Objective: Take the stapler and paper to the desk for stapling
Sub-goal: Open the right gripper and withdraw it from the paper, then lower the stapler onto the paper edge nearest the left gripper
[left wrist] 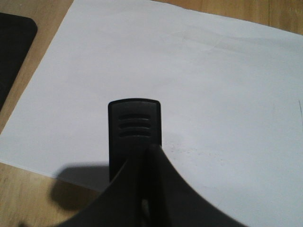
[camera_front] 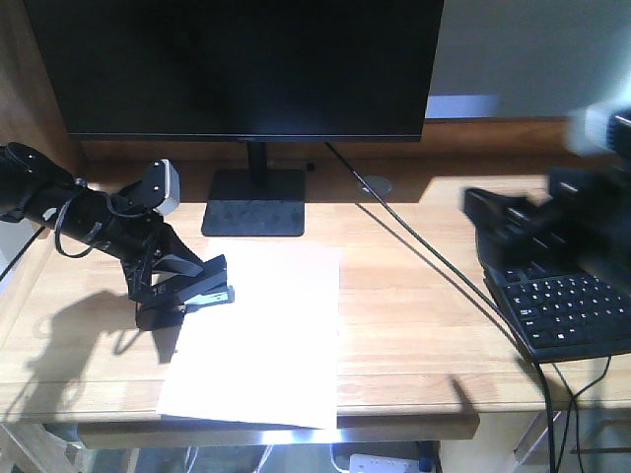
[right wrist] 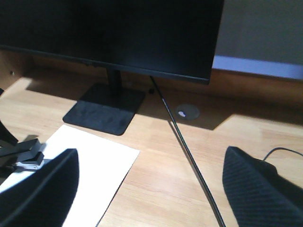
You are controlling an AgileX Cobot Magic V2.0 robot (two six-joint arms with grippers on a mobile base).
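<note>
Front view: left end effector (camera_front: 182,286) grips the small black stapler (camera_front: 202,293), its nose crossing the white paper sheet's (camera_front: 266,335) left edge; right end effector (right wrist: 151,189) gapes open, well apart.

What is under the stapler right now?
The paper's left edge lies under the stapler's front end, held in the left tool. Whether its base touches the sheet or the desk is hidden.

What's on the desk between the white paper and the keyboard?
Between the paper and the keyboard, bare desk crossed by one thin black cable, seen in the front-facing view.
</note>
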